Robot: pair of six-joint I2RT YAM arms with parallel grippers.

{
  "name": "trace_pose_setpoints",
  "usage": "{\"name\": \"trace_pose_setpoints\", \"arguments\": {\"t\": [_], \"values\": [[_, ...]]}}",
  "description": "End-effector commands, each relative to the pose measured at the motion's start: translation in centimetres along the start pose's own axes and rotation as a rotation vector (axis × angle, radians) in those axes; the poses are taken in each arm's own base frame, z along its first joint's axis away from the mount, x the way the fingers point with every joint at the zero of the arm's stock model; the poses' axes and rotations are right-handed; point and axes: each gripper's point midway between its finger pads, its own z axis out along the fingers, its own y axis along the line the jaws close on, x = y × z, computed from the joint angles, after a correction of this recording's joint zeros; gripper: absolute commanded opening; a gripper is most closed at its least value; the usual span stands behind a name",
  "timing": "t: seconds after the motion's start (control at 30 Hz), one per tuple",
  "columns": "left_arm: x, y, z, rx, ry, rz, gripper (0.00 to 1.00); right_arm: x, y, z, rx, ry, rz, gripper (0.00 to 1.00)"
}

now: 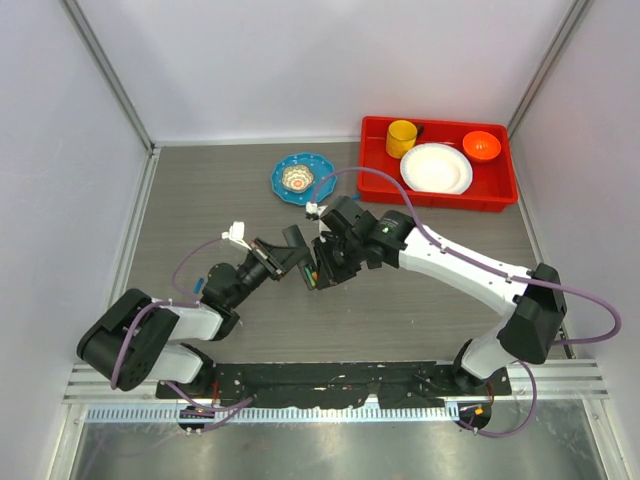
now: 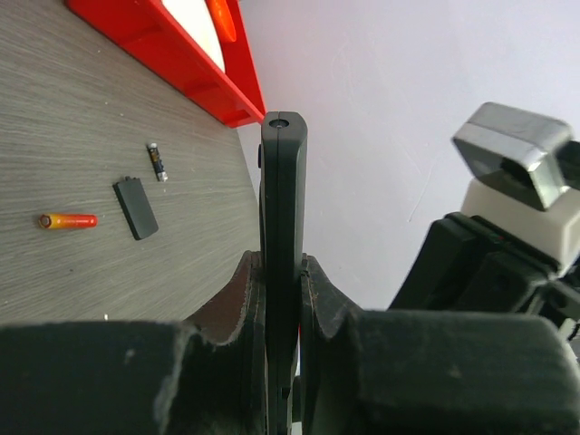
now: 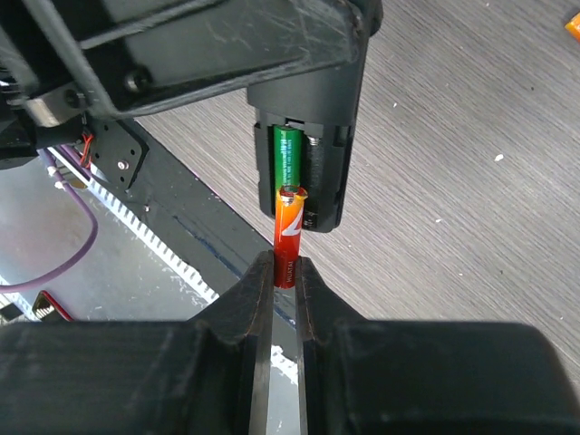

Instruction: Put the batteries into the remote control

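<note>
Left gripper (image 2: 283,272) clamped slim black plastic remote control (image 2: 284,181); right gripper (image 3: 285,272) pinched orange-red cylindrical battery (image 3: 288,231), tip just ahead at bay (image 3: 319,195) (needed straight, gentle push).

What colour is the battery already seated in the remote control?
Green: the seated battery in the remote control shows best in the right wrist view.

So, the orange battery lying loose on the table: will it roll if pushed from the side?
Likely yes: the battery is a round cylinder lying on its side on the flat table, so a side push should roll it. It looks rigid, so a pinch probably will not bend it. Its glossy skin may slip.
</note>
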Motion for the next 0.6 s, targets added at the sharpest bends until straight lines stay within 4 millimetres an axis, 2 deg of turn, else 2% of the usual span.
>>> {"name": "trace_pose_setpoints", "arguments": {"t": [0.0,0.57], "values": [[-2.3,-7.3,-0.7,0.280,-0.101,0.058,0.00,-0.4,0.3,0.5,-0.022,-0.010,0.020,0.01],[-1.9,-8.0,-1.1,0.305,-0.079,0.057,0.00,-0.7,-1.0,1.3,-0.016,0.000,0.055,0.01]]}}
